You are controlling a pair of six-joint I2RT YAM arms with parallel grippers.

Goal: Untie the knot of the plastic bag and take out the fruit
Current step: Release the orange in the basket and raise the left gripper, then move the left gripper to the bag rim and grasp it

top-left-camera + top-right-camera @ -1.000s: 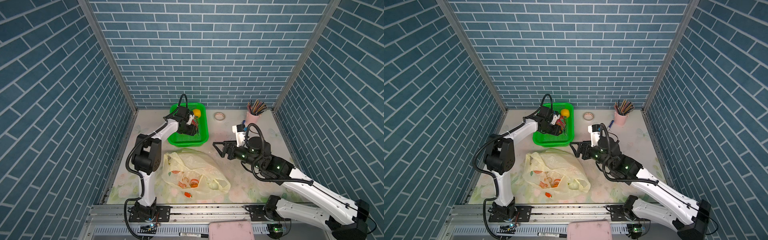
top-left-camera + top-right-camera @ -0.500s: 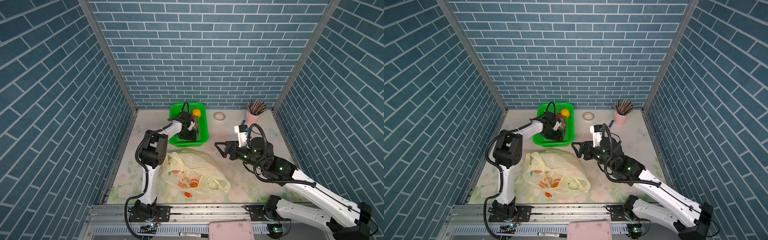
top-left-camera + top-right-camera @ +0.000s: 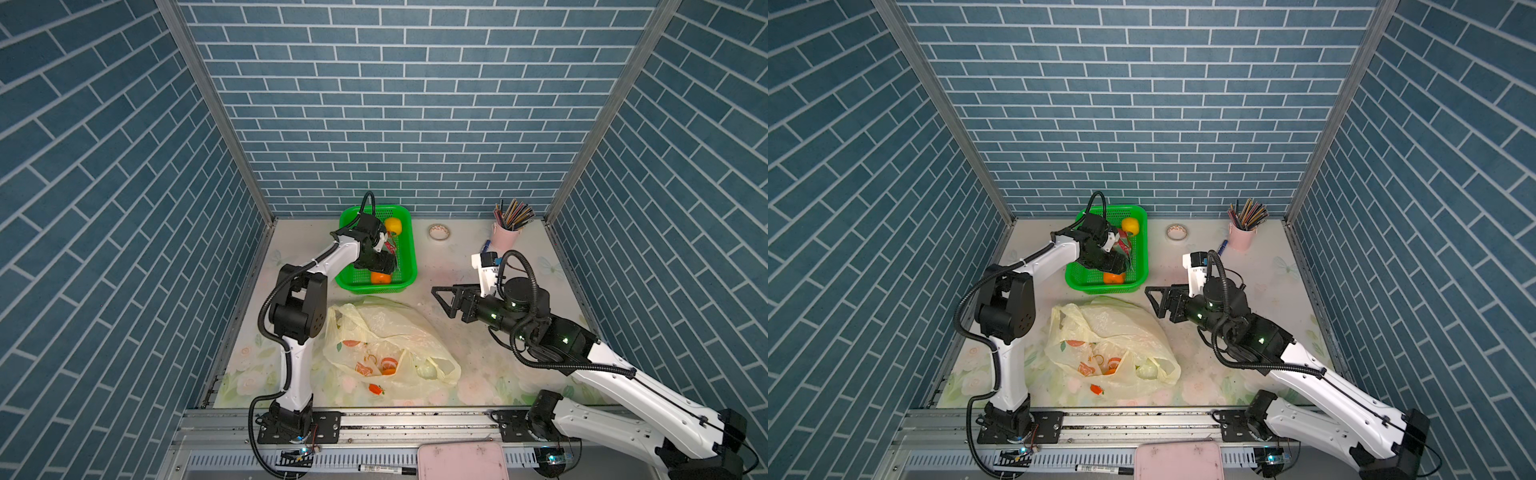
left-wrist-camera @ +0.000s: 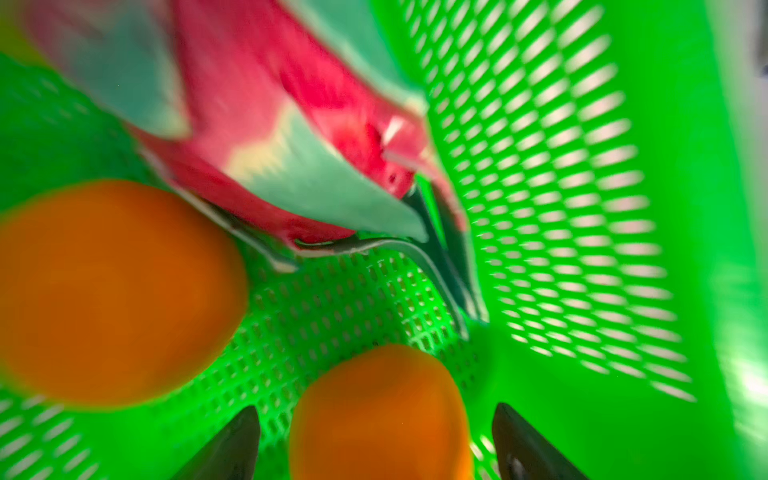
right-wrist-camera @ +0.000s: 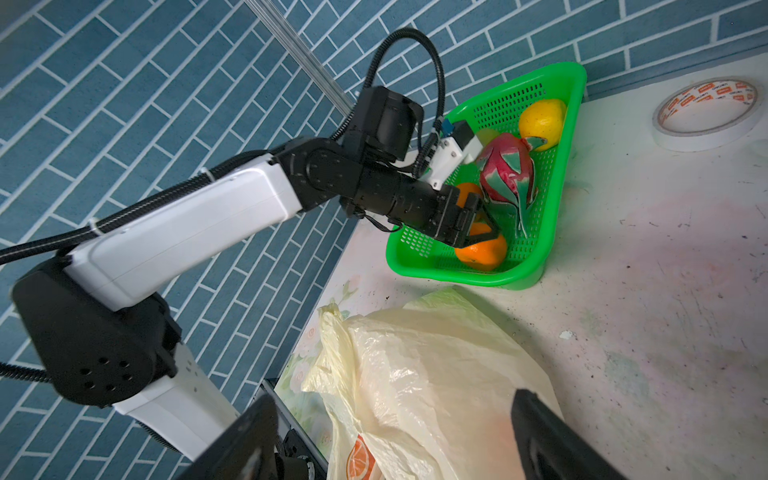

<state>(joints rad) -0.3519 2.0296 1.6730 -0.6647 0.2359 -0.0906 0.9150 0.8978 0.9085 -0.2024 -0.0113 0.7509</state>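
At the back left, the left claw (image 3: 380, 266) sat low inside the green basket (image 3: 412, 253), its jaws spread wide on either side of an orange (image 4: 380, 415) without gripping it. A second orange (image 4: 112, 291), a dragon fruit (image 5: 505, 174) and a yellow fruit (image 5: 540, 120) lay alongside. In front of the basket the plastic bag (image 3: 386, 332) lay slumped on the table (image 3: 449, 266), a green fruit (image 3: 426, 370) showing through near its right end. Further right, the right claw (image 3: 441, 301) hovered just beside the bag's far edge, wide open and empty.

Green basket (image 3: 374, 288), tape roll (image 3: 439, 238), pencil cup (image 3: 505, 240)
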